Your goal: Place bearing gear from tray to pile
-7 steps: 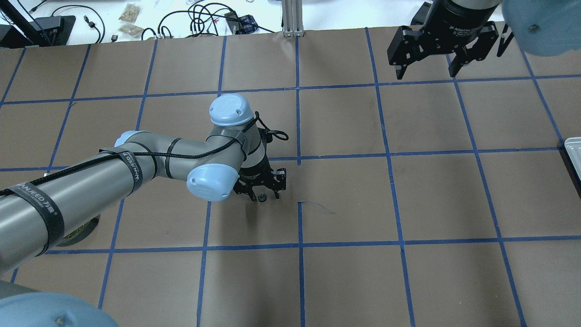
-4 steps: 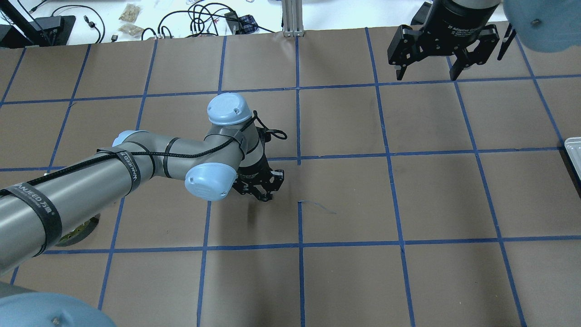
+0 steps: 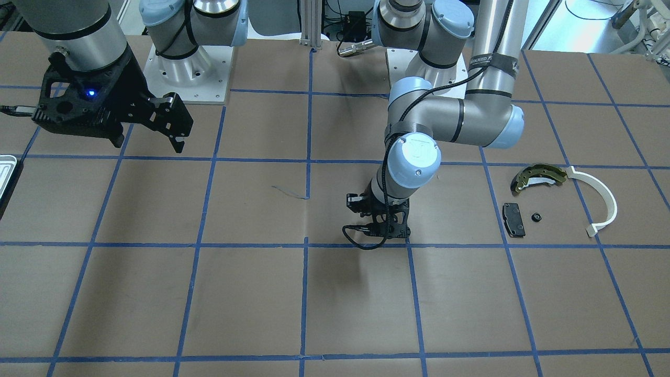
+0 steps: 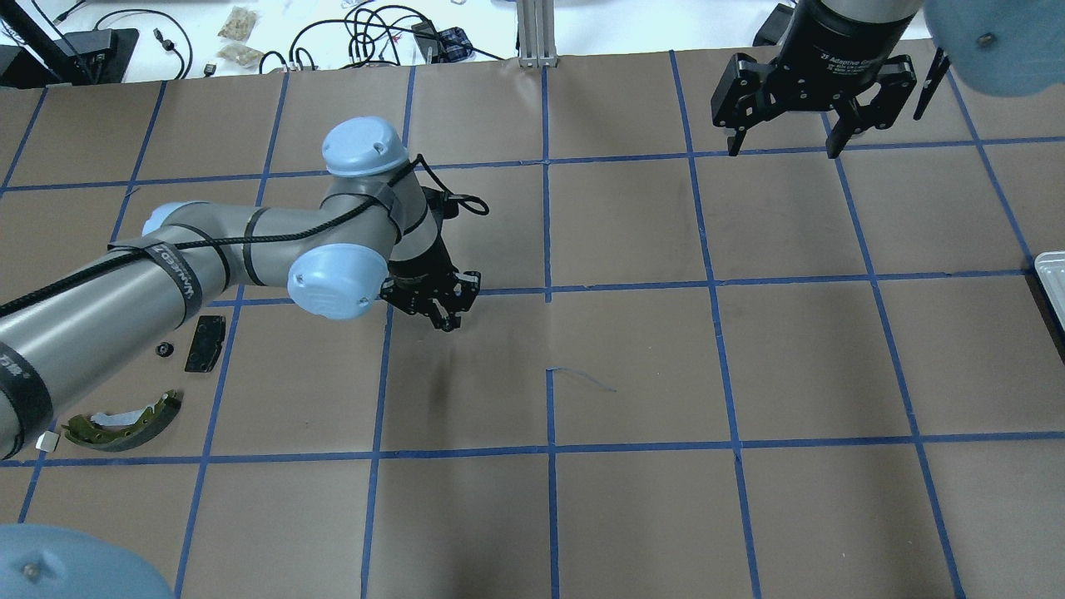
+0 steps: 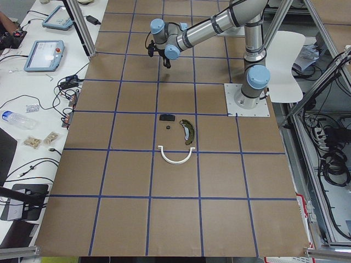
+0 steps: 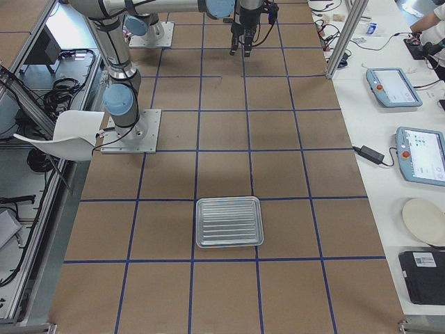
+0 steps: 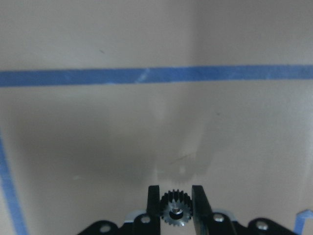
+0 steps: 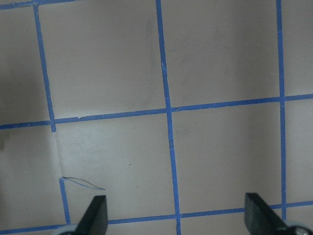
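Your left tool (image 4: 445,318) is clamped on the gear (image 7: 176,214), a small dark toothed wheel with a pale shiny hub. It is pinched by its teeth between the two fingers and held above the bench (image 4: 632,507), near a blue tape line. Off to the robot's left lie the olive shoe (image 3: 539,176), white arc (image 3: 603,201), black pad (image 3: 513,219) and another little dark wheel (image 3: 535,217), while your right tool (image 4: 783,150) hangs with fingers wide apart and the tray (image 6: 229,223) sits well away.

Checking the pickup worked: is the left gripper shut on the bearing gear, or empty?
Shut on it. The left wrist view shows the small black toothed bearing gear pinched between the jaws of the left gripper.
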Robot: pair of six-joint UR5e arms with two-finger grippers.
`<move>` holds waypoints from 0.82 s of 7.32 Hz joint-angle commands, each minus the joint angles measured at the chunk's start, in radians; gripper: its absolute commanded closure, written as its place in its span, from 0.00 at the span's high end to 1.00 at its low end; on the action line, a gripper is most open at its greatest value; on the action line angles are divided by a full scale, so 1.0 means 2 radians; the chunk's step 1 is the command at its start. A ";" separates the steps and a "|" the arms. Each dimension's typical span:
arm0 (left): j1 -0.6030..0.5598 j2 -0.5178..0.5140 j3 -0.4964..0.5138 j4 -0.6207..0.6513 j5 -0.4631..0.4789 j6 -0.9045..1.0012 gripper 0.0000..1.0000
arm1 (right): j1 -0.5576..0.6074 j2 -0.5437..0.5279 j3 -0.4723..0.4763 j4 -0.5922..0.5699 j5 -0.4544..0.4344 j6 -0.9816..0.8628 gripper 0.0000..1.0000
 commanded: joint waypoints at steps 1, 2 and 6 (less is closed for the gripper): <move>0.083 0.013 0.083 -0.124 0.056 0.120 0.00 | 0.000 -0.001 0.002 -0.003 0.000 0.001 1.00; 0.143 0.010 0.102 -0.134 0.097 0.190 0.00 | 0.001 -0.002 0.002 -0.002 0.000 0.002 1.00; 0.316 -0.012 0.091 -0.116 0.115 0.391 0.00 | 0.001 -0.003 0.003 0.002 -0.002 -0.004 1.00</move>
